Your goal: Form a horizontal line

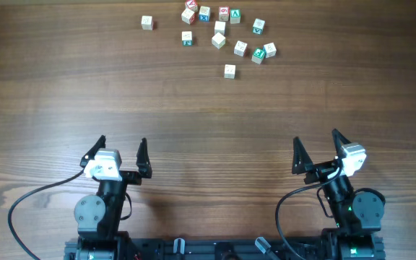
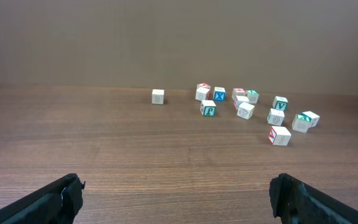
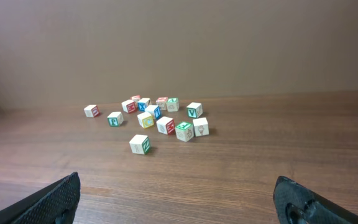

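Several small pale wooden cubes (image 1: 219,40) lie scattered at the far side of the table, with red, green or blue symbols on them. One cube (image 1: 146,22) sits alone at the left of the group, and another cube (image 1: 229,71) lies nearest to me. A horizontal line is in view. My left gripper (image 1: 122,141) stands open near the front edge, nothing between its fingers. My right gripper (image 1: 316,137) is open too and empty. Both are far from the cubes. The left wrist view shows the cubes (image 2: 245,111) ahead, and the right wrist view shows them (image 3: 166,125) ahead to the left.
The wooden table (image 1: 208,108) stretches bare between the grippers and the cubes. A plain brown wall (image 2: 179,37) stands behind the table. Black cables (image 1: 27,209) loop beside each arm base at the front edge.
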`<state>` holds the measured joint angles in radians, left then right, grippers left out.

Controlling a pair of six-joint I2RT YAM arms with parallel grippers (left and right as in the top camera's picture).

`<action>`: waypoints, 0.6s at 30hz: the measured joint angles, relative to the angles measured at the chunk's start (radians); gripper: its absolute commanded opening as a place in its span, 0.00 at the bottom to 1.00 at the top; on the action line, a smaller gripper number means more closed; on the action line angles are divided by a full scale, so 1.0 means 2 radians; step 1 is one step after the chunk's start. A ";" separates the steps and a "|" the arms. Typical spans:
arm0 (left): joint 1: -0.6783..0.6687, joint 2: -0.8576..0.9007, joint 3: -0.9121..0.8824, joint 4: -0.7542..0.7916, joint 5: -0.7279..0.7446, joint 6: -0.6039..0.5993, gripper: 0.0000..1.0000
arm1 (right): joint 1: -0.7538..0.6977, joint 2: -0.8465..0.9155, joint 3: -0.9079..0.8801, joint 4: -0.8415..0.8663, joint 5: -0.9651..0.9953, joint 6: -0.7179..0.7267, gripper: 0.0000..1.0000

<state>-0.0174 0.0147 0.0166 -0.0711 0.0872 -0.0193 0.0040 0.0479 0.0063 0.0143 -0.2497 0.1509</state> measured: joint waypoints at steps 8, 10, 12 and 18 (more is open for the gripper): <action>0.000 0.000 0.000 0.003 0.000 0.000 1.00 | 0.000 0.000 0.000 0.000 0.000 0.000 1.00; 0.000 0.000 0.000 0.007 0.000 0.000 1.00 | 0.000 0.000 0.000 0.000 0.000 0.000 1.00; 0.000 0.000 0.000 0.003 0.000 0.000 1.00 | 0.000 0.000 0.000 0.000 0.000 0.000 1.00; 0.000 0.000 0.000 0.000 -0.006 0.000 1.00 | 0.000 0.000 0.000 0.000 0.000 0.000 1.00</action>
<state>-0.0174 0.0143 0.0158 -0.0704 0.0757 -0.0196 0.0040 0.0479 0.0063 0.0143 -0.2497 0.1509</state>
